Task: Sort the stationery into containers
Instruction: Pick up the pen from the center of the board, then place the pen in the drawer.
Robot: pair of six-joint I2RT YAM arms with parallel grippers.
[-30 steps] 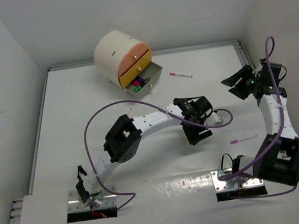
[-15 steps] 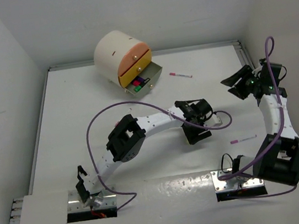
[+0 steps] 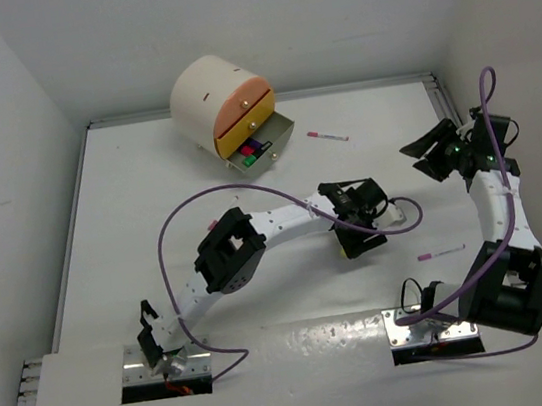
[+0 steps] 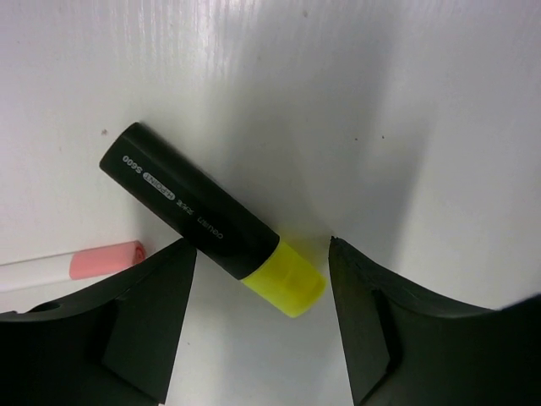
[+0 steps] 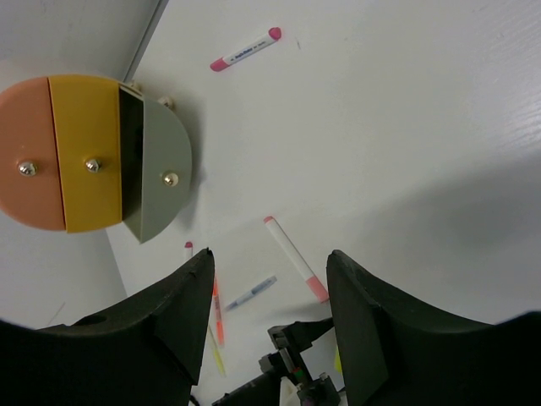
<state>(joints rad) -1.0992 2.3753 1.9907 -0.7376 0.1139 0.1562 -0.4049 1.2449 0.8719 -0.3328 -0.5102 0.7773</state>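
— Left jaws, condition?
— Released and spread wide, low over the bench (image 4: 406, 101). The yellow-capped highlighter (image 4: 203, 216) lies flat between them. Its cap end is in the gap and its black barrel slants ahead past the left-hand finger. Contact with that finger: cannot tell. A pink-capped pen (image 4: 76, 264) lies just outside the same finger.
— Right jaws?
— Released, grasping nothing, well above the bench. Ahead lies a white pen with pink ends (image 5: 293, 256). Further off stands the cabinet (image 3: 200, 92), its grey drawer (image 5: 161, 178) pulled open with highlighters inside; the peach drawer (image 5: 30, 161) and yellow-orange drawer (image 5: 84, 152) are shut. Beyond, a pink marker (image 5: 246, 49).
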